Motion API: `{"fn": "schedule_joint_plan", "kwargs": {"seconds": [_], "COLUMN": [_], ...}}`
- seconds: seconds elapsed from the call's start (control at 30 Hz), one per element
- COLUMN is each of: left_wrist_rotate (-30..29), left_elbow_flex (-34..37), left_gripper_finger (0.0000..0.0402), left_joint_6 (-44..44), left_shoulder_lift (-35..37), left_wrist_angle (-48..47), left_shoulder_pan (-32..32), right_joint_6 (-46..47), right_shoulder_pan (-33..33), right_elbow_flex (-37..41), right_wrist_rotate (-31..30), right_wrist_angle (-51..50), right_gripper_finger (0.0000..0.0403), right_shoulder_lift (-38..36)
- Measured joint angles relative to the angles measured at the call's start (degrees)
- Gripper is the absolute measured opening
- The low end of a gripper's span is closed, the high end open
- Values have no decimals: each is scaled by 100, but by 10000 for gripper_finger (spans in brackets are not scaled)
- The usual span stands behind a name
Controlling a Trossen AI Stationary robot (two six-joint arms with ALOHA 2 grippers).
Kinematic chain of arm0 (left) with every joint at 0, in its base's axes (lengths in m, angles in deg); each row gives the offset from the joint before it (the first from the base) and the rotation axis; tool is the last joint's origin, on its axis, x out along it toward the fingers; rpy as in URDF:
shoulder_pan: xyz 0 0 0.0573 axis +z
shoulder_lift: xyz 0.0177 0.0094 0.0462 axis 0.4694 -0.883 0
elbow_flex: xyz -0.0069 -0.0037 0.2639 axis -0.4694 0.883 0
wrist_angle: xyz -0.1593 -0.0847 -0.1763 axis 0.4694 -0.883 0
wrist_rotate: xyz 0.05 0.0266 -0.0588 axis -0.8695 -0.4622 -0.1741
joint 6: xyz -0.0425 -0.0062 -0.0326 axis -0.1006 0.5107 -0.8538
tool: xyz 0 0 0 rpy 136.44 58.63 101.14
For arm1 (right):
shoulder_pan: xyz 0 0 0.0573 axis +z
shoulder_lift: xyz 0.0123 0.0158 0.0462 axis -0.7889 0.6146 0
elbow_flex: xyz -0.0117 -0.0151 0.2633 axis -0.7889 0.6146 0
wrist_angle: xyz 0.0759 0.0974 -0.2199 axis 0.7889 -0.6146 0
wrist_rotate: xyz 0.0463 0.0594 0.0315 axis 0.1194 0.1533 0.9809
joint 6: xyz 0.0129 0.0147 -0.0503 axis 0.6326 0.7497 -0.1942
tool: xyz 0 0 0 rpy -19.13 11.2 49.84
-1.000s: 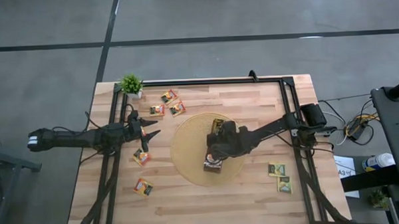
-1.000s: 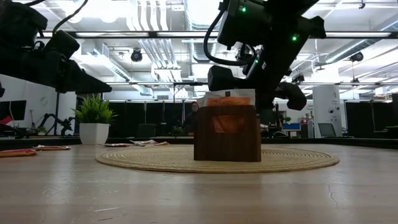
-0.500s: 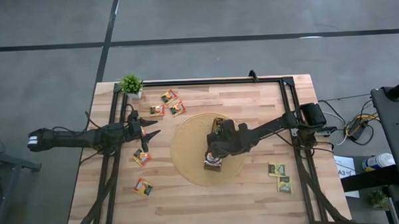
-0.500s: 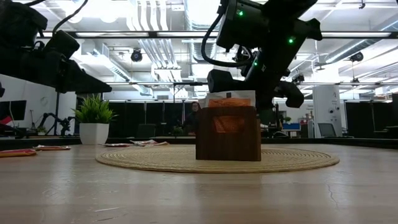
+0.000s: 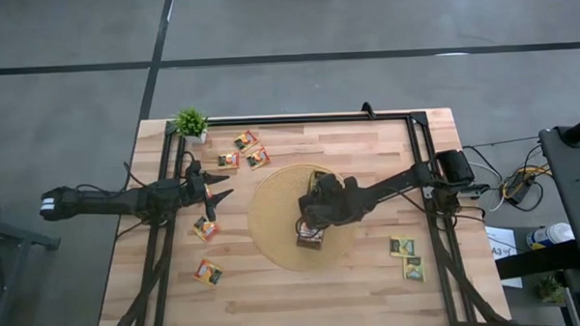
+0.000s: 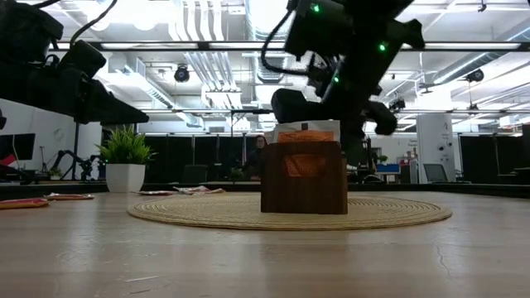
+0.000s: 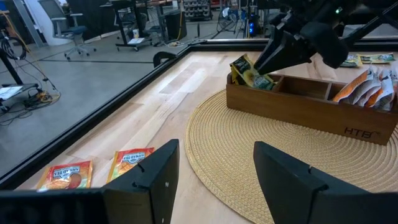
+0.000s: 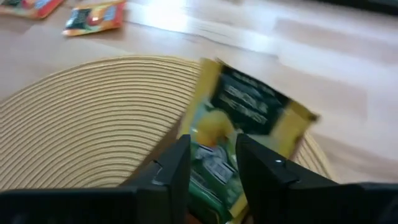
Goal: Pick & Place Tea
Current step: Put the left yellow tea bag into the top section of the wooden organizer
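A long brown box (image 7: pixel 311 106) lies on the round woven mat (image 5: pixel 273 222). My right gripper (image 8: pixel 212 168) hovers over the box's far end, its fingers apart. A dark green-and-yellow tea sachet (image 8: pixel 249 118) shows between and beyond them, and it stands tilted in the box's end compartment (image 7: pixel 249 73). Orange sachets (image 7: pixel 367 87) stick up from another compartment. My left gripper (image 5: pixel 216 185) waits open, left of the mat, holding nothing. Loose sachets lie flat on the table at the far left (image 5: pixel 246 140), near left (image 5: pixel 209 272) and near right (image 5: pixel 402 246). My right gripper comes slanting down from above, one finger (image 8: pixel 171 171) on each side of the sachet's lower part (image 8: pixel 214 158). The picture is blurred there, so I cannot tell whether the fingers touch the sachet. Its lower end is inside the box.
A small potted plant (image 5: pixel 190 123) stands at the table's far left corner. Black frame rails (image 5: pixel 163 255) run along the left, right and far sides of the table. Bare wood shows near the front edge (image 5: pixel 304 298).
My right arm has shifted a little toward the table's left above the box, and the view from its wrist is blurred.
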Motion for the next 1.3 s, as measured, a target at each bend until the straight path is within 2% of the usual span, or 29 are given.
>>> {"fn": "schedule_joint_plan", "kwargs": {"seconds": [0.33,0.43,0.63,0.77,0.93,1.07,1.3], "left_wrist_rotate": [-1,0,0,0,0,0,0], "left_elbow_flex": [-1,-2,-1,-2,-1,-1,-1], "left_gripper_finger": [202,202,202,202,202,202,202], "left_joint_6": [-1,-2,-1,0,-1,0,-2], "left_shoulder_lift": [-2,-2,-2,0,0,-1,0], "left_wrist_angle": [0,0,0,0,0,1,2], "left_shoulder_pan": [2,2,2,2,1,2,1], "right_joint_6": [-2727,-3208,-3923,-4326,-5015,-5102,-5276], "right_shoulder_pan": [-4,-33,-139,-190,-230,-418,-847], "right_elbow_flex": [-788,-929,-791,-623,-371,-70,747], "right_wrist_rotate": [466,529,1521,1672,1738,2014,2659], "right_wrist_angle": [-227,-781,-1525,-1719,-1595,-1279,-119], "right_gripper_finger": [139,134,119,109,99,92,91], "right_shoulder_lift": [-119,-199,-474,-749,-1192,-1529,-1870]}}
